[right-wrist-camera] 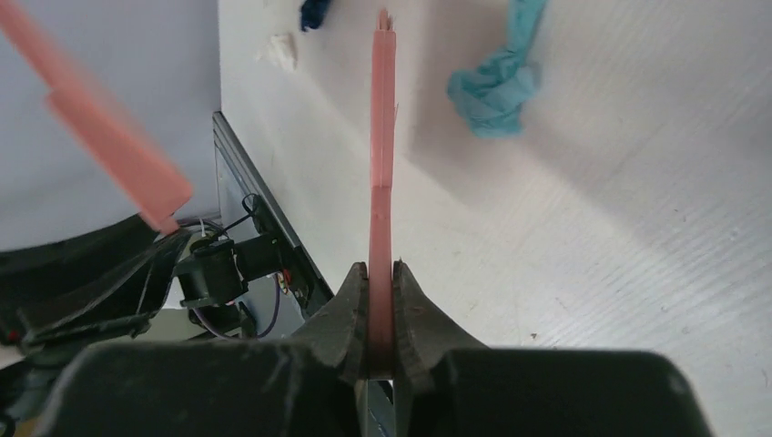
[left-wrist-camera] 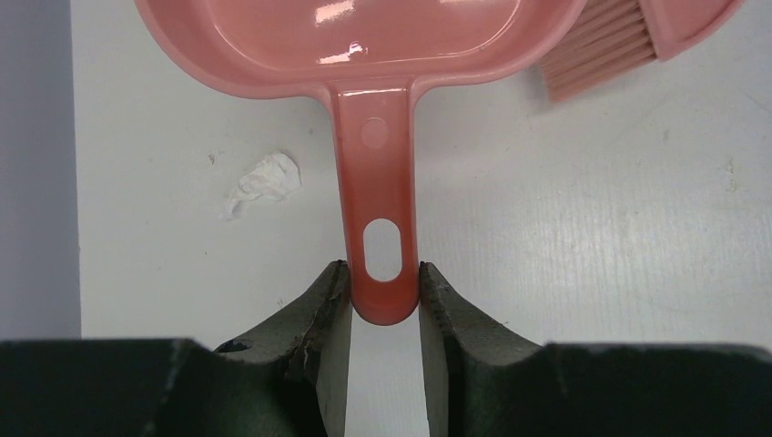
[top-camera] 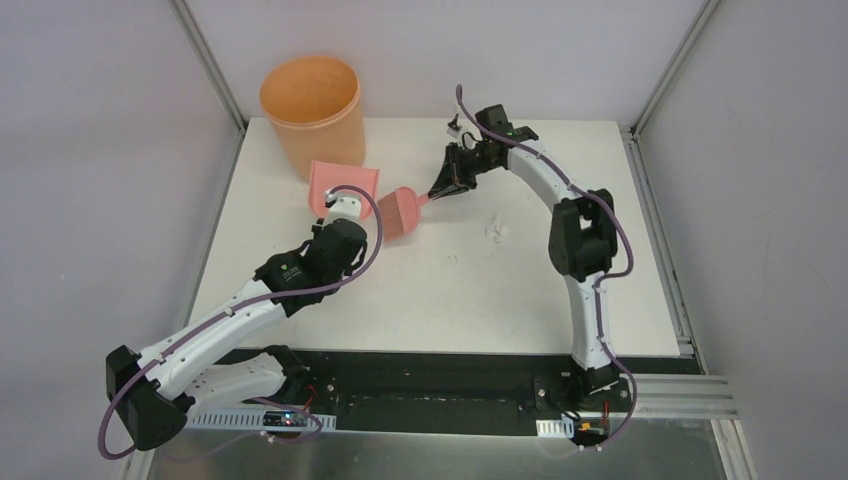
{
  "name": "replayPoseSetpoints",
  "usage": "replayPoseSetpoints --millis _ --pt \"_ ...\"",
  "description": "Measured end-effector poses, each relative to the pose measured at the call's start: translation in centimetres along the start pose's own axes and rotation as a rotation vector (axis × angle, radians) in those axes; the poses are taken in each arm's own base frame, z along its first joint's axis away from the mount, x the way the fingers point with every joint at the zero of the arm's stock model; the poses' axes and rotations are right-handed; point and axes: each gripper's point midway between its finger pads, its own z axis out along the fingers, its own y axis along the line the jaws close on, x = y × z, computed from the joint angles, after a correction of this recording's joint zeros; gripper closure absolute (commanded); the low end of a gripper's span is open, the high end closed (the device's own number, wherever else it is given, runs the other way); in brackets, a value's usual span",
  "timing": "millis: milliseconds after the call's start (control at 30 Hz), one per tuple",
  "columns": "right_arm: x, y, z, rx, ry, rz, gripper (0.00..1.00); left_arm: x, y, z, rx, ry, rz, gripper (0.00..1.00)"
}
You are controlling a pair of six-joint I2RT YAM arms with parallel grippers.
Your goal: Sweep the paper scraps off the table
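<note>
My left gripper (top-camera: 345, 207) is shut on the handle end of the salmon-pink dustpan (top-camera: 343, 182); in the left wrist view the gripper (left-wrist-camera: 382, 269) pinches the handle (left-wrist-camera: 375, 200) from both sides. A small white paper scrap (left-wrist-camera: 264, 182) lies on the table (top-camera: 480, 290) left of that handle. My right gripper (top-camera: 447, 185) is shut on the handle of the pink hand brush (top-camera: 402, 214), which shows edge-on in the right wrist view (right-wrist-camera: 381, 164), between the gripper's (right-wrist-camera: 381, 269) fingers. A light blue wad (right-wrist-camera: 499, 86), a dark wad (right-wrist-camera: 314, 11) and a white scrap (right-wrist-camera: 280, 50) lie beyond it.
An orange bucket (top-camera: 312, 110) stands at the back left corner, just behind the dustpan. Metal frame posts rise at the back corners. The brush bristles (left-wrist-camera: 601, 55) sit right of the dustpan mouth. A pink bar (right-wrist-camera: 109, 155) crosses the right wrist view's upper left.
</note>
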Motion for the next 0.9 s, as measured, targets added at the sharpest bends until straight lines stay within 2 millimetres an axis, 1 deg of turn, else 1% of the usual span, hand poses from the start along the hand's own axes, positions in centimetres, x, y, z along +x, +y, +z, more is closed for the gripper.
replayPoseSetpoints --millis 33,67,167,233,300,333,400,467,567,600,633,667,700,833,867,900 --pt "0.1 -0.9 0.8 0.007 0.013 0.028 1.0 0.0 0.0 0.0 0.0 0.001 0.001 1.0" --pt "0.4 -2.4 1.8 0.022 0.033 0.071 1.0 0.0 0.0 0.1 -0.001 0.002 0.003 1.0" --pt "1.5 -4.9 3.0 0.082 0.064 0.149 1.0 0.0 0.0 0.1 -0.001 0.003 0.007 1.0" --pt "2.0 -6.0 2.7 0.147 0.06 0.171 1.0 0.0 0.0 0.1 -0.001 0.002 0.01 1.0" --pt "2.6 -6.6 1.6 0.237 0.037 0.174 1.0 0.0 0.0 0.1 0.001 0.001 0.016 1.0" --pt "3.1 -6.8 0.6 0.288 0.021 0.176 1.0 0.0 -0.1 0.1 0.002 0.001 0.018 1.0" --pt "4.2 -6.5 -2.4 0.379 -0.026 0.181 1.0 0.0 -0.3 0.3 0.006 0.005 0.025 1.0" --pt "4.7 -5.7 -6.7 0.446 -0.11 0.188 1.0 0.2 -0.5 0.6 0.014 0.019 0.029 1.0" --pt "4.1 -5.7 -11.9 0.468 -0.235 0.212 1.0 0.6 -1.0 0.8 0.027 0.037 0.042 1.0" --pt "3.7 -5.7 -13.3 0.455 -0.272 0.218 1.0 0.7 -1.0 0.9 0.03 0.043 0.042 1.0" --pt "3.3 -5.6 -14.2 0.43 -0.3 0.221 1.0 0.7 -1.1 1.0 0.033 0.047 0.042 1.0" --pt "3.1 -5.3 -14.3 0.398 -0.308 0.216 1.0 0.7 -1.1 1.0 0.036 0.048 0.043 1.0" --pt "2.9 -4.7 -14.0 0.358 -0.303 0.203 1.0 0.8 -1.2 1.0 0.042 0.05 0.043 1.0" --pt "2.8 -2.5 -11.1 0.249 -0.23 0.15 1.0 0.8 -1.4 1.1 0.054 0.053 0.043 1.0" --pt "2.2 -2.2 -10.6 0.237 -0.216 0.134 1.0 0.8 -1.5 1.1 0.057 0.055 0.045 1.0" --pt "1.1 -2.0 -10.4 0.232 -0.217 0.113 1.0 0.9 -1.6 1.1 0.06 0.058 0.049 1.0"
